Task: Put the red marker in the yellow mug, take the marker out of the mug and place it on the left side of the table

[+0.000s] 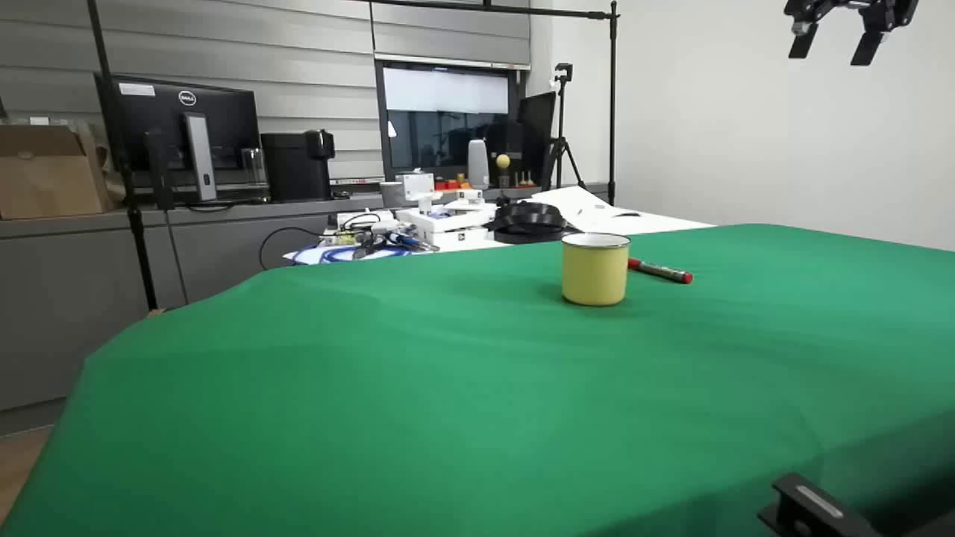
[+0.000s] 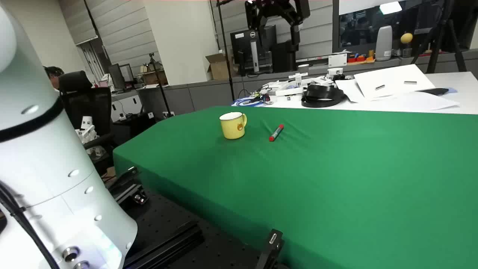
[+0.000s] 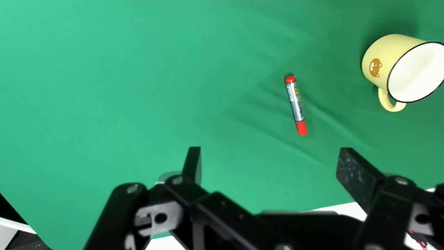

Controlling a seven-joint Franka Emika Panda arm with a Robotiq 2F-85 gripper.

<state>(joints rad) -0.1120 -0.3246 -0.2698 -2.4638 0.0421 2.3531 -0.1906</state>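
Observation:
The yellow mug [image 1: 595,274] stands upright on the green table [image 1: 418,395]; it also shows in an exterior view [image 2: 233,128] with its handle and a small brown bear print. In the wrist view the mug [image 3: 383,62] is at the upper right, cut by the frame edge, and its visible inside is empty. The red marker [image 3: 296,104] lies flat on the cloth beside the mug, apart from it; it shows in both exterior views [image 1: 662,271] [image 2: 276,132]. My gripper [image 3: 269,151] is open and empty, high above the table in both exterior views [image 1: 832,60] [image 2: 276,35].
A white table with papers [image 2: 396,86], a black coil [image 2: 323,96] and white parts adjoins the far edge of the green table. Black clamps [image 2: 270,248] sit at its near edge by the white robot base [image 2: 56,194]. The cloth has slight wrinkles around the marker.

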